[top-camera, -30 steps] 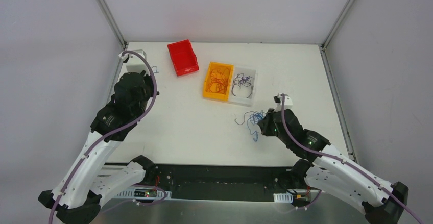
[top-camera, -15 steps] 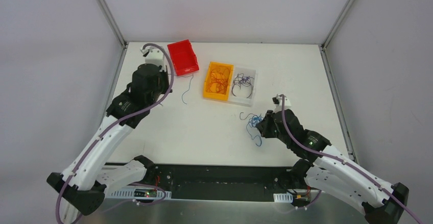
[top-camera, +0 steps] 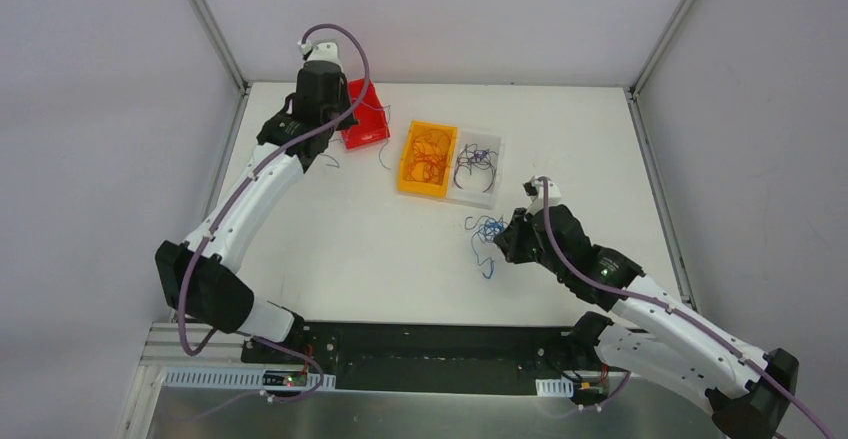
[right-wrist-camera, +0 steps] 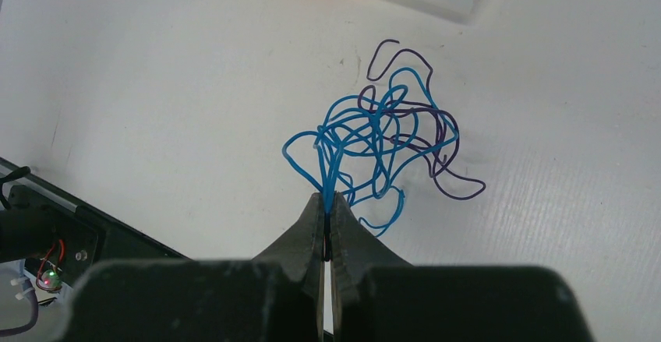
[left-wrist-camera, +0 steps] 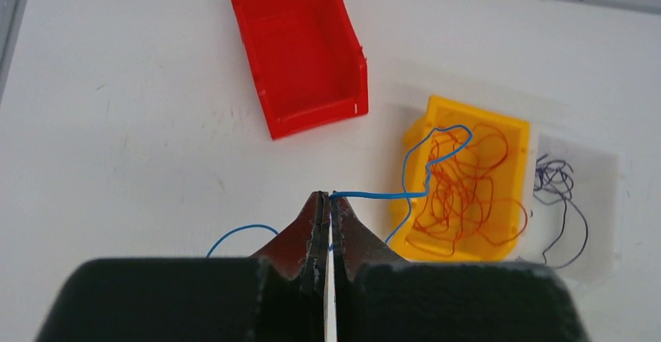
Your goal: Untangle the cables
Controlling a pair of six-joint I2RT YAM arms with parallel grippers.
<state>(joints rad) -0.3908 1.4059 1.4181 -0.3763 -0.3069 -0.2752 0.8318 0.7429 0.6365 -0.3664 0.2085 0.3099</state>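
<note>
Blue wire, a single thin strand [left-wrist-camera: 374, 195], is pinched between the pressed-together fingertips of the left gripper [left-wrist-camera: 327, 202]. In the left wrist view it runs from the tips toward 3 o'clock and loops over the yellow bin [left-wrist-camera: 475, 114], while its other end curls out toward 8 o'clock. The yellow bin holds a nest of orange wires [left-wrist-camera: 468, 194]. A clear tray [left-wrist-camera: 604, 202] sits against its 3 o'clock side, holding a few dark purple wires [left-wrist-camera: 557, 182]. The red bin [left-wrist-camera: 300, 50] lies at 11 o'clock from the gripper tips, with no wire visible inside.

From above, the red bin is at about 10 o'clock on the white table [top-camera: 350, 249]. The yellow bin and the tray are close to the table's middle, toward 12 o'clock.

The rest of the cables form a loose tangle of blue and purple strands [right-wrist-camera: 382, 135] hanging from the right gripper at roughly 4 o'clock from the table's middle. The right gripper [right-wrist-camera: 327, 202] has its tips closed tight on a blue loop at the tangle's near edge, and the knot spreads from the tips toward 1 o'clock in the right wrist view.
</note>
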